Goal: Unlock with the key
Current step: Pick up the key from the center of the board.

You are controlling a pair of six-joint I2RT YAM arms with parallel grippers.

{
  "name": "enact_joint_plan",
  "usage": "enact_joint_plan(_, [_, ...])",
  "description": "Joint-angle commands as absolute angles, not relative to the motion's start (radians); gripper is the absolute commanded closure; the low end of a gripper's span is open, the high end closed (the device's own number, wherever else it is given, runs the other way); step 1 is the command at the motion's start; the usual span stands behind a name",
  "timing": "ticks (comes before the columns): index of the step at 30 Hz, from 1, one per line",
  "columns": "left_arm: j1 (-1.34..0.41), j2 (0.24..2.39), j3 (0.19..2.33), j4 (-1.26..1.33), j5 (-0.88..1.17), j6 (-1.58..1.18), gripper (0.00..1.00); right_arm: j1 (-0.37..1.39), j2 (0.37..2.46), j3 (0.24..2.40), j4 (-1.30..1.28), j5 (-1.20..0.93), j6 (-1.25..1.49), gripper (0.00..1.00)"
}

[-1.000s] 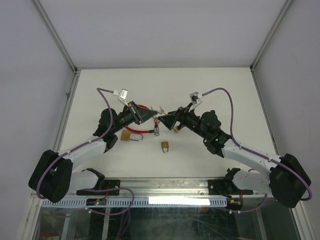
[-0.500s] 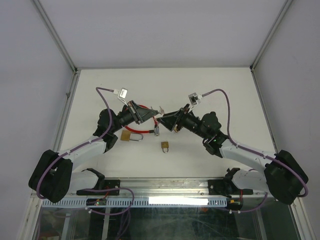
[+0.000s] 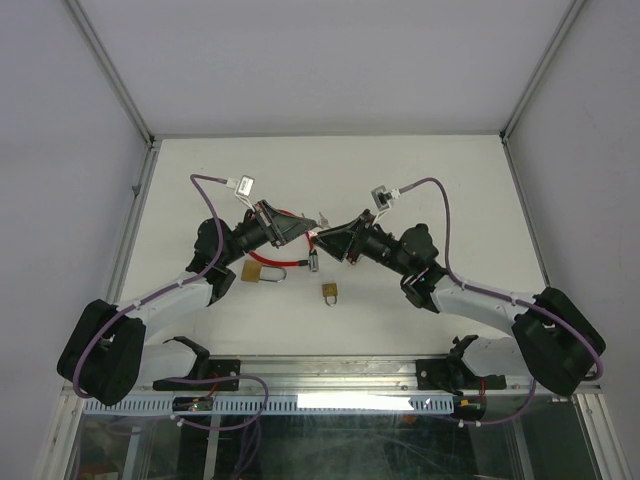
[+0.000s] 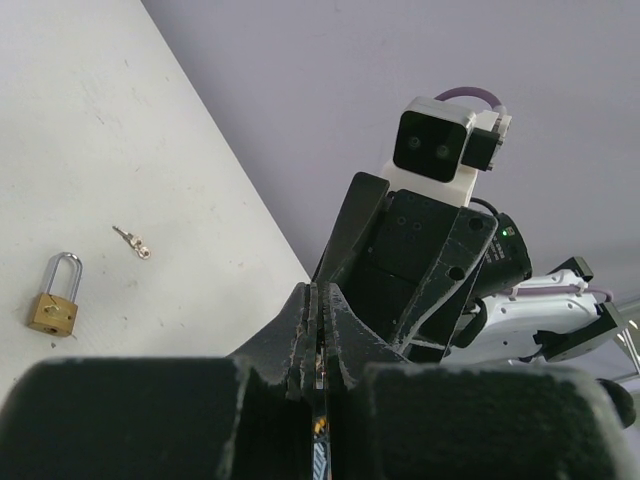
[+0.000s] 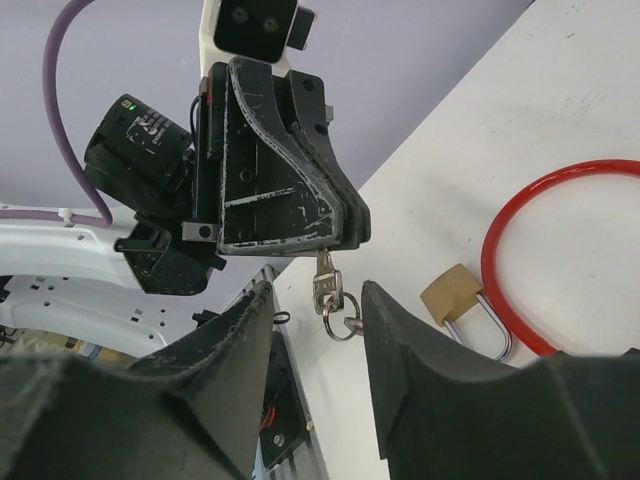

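Nothing legible shows in any view: no words, brands or numbers. In the right wrist view, a small white mark sits on the black motor housing just beside a green light, too small to make out. The head of the key and the face of the brass padlock are too blurred to read.

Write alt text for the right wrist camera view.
The left pincer pinches a silver key, which hangs with its ring between the parted fingers of the right pincer. Behind, a brass padlock and a red cable loop lie on the white table.
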State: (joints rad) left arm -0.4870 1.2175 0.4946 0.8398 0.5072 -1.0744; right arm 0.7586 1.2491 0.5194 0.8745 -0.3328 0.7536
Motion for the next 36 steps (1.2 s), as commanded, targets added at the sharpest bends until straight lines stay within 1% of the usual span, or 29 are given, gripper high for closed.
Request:
enact_joint_plan(1, [-0.483, 1.194, 0.492, 0.929, 0.527, -1.088, 1.00, 0.755, 1.260, 0.527, 1.008, -0.370, 0.790, 0.59])
enact_joint_plan(8, [-0.484, 1.193, 0.482, 0.953, 0.521, -1.104, 1.00, 0.755, 1.280, 0.530, 1.035, -0.387, 0.808, 0.72])
enact_joint_plan(12, [-0.486, 1.193, 0.479, 0.960, 0.520, -1.108, 1.00, 0.755, 1.293, 0.528, 1.057, -0.390, 0.818, 0.84])
enact_joint_plan(15, [-0.486, 1.194, 0.474, 0.960, 0.516, -1.105, 1.00, 0.755, 1.306, 0.530, 1.069, -0.394, 0.823, 1.00])
enact_joint_plan(19, [-0.486, 1.185, 0.474, 0.929, 0.500, -1.082, 1.00, 0.755, 1.309, 0.531, 1.070, -0.393, 0.824, 1.00])
enact_joint_plan(22, [-0.486, 1.164, 0.485, 0.860, 0.480, -1.040, 1.00, 0.755, 1.298, 0.522, 1.053, -0.381, 0.819, 1.00])
enact_joint_plan(28, [-0.486, 1.092, 0.489, 0.710, 0.389, -0.967, 0.88, 0.755, 1.259, 0.487, 1.026, -0.324, 0.815, 1.00])
enact_joint_plan(29, [-0.486, 1.081, 0.492, 0.676, 0.377, -0.959, 0.71, 0.755, 1.250, 0.482, 1.016, -0.314, 0.813, 1.00])
enact_joint_plan(30, [-0.486, 1.072, 0.498, 0.646, 0.368, -0.948, 0.34, 0.755, 1.239, 0.476, 1.005, -0.305, 0.810, 1.00])
enact_joint_plan(31, [-0.487, 1.064, 0.510, 0.607, 0.360, -0.934, 0.22, 0.755, 1.225, 0.469, 0.991, -0.294, 0.805, 1.00])
enact_joint_plan(32, [-0.488, 1.059, 0.520, 0.579, 0.353, -0.921, 0.20, 0.755, 1.210, 0.464, 0.974, -0.283, 0.801, 1.00])
enact_joint_plan(34, [-0.490, 1.046, 0.533, 0.523, 0.337, -0.914, 0.11, 0.755, 1.180, 0.454, 0.940, -0.262, 0.792, 1.00])
enact_joint_plan(36, [-0.492, 1.034, 0.545, 0.479, 0.323, -0.885, 0.08, 0.755, 1.146, 0.444, 0.900, -0.234, 0.782, 1.00])
